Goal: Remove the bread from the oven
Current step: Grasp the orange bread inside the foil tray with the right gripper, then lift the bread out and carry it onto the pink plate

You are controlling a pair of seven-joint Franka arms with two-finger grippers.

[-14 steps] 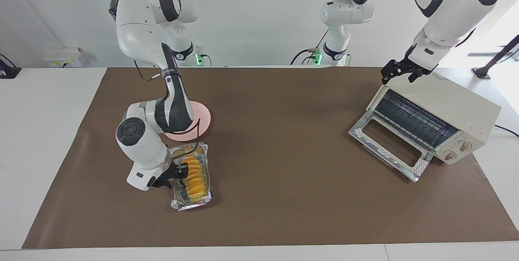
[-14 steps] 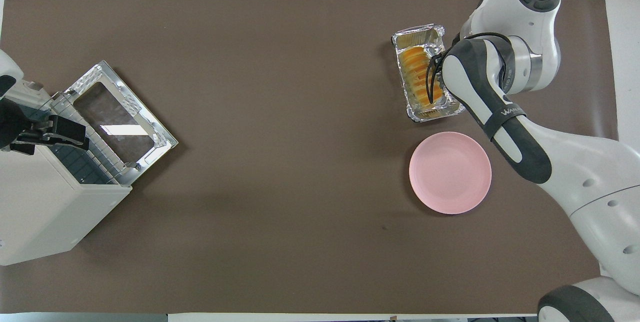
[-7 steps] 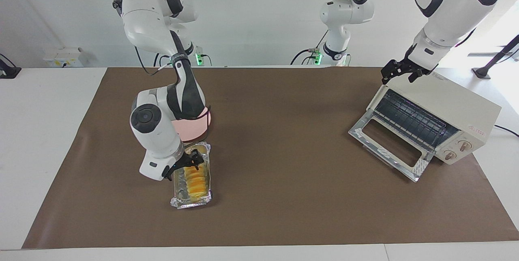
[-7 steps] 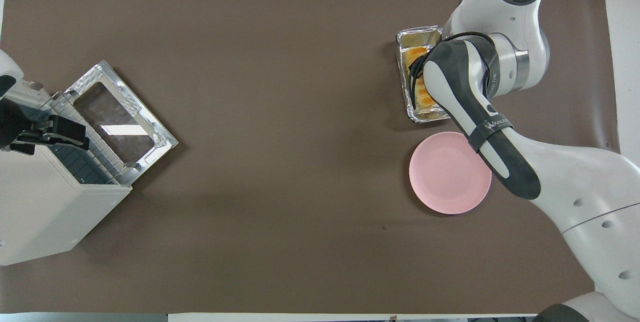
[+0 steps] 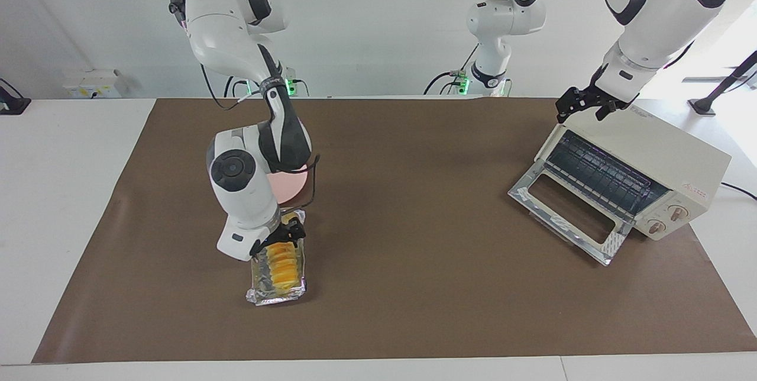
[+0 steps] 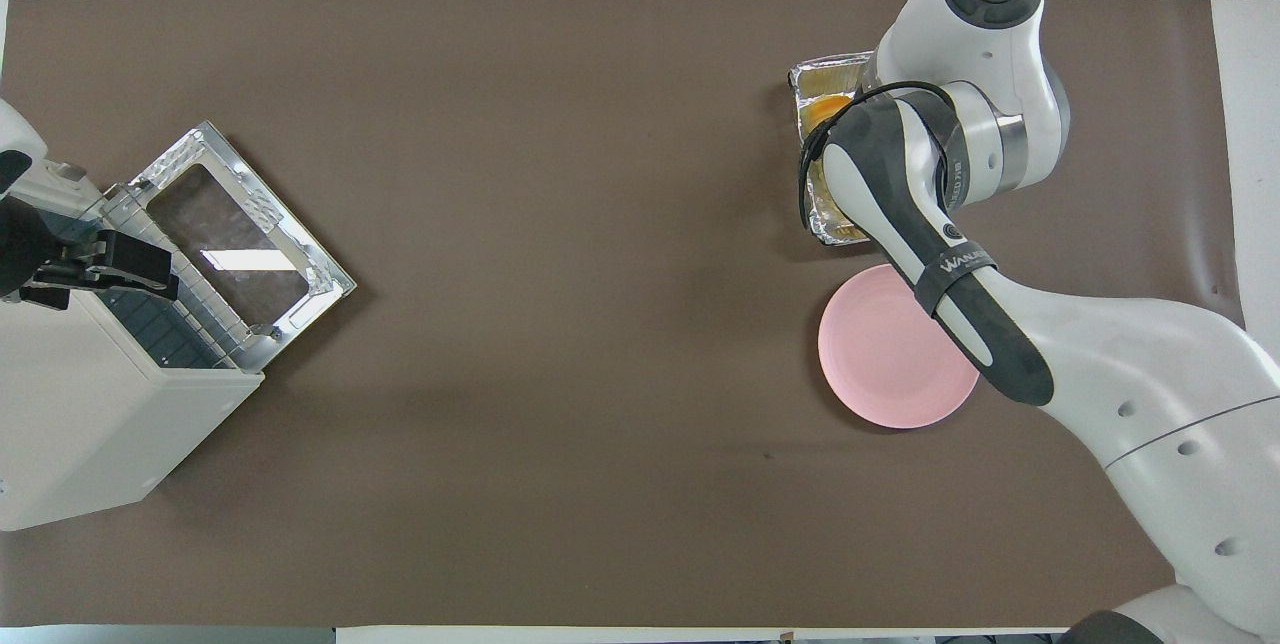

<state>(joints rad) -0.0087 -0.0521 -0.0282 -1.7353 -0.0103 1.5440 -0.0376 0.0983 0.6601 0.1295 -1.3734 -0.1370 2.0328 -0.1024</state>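
The bread (image 5: 282, 264), a ridged golden-yellow loaf, lies in a crinkled silver foil tray (image 5: 277, 297) on the brown mat, toward the right arm's end of the table. My right gripper (image 5: 279, 238) is down at the end of the bread nearer to the robots. In the overhead view the right arm hides most of the bread (image 6: 829, 109) and the tray (image 6: 826, 77). The cream-white oven (image 5: 662, 156) stands at the left arm's end with its glass door (image 5: 565, 215) dropped open and the wire rack bare. My left gripper (image 5: 585, 107) is open at the oven's top edge.
A round pink plate (image 5: 291, 190) lies just nearer to the robots than the foil tray, and it also shows in the overhead view (image 6: 880, 364). The oven (image 6: 90, 414) and its open door (image 6: 235, 244) sit at the mat's edge. A wide stretch of brown mat lies between tray and oven.
My right arm has risen a little and shifted farther over the tray, so the gripper now sits at the bread's end nearer the robots. Bread and tray have turned slightly; the left arm has not moved.
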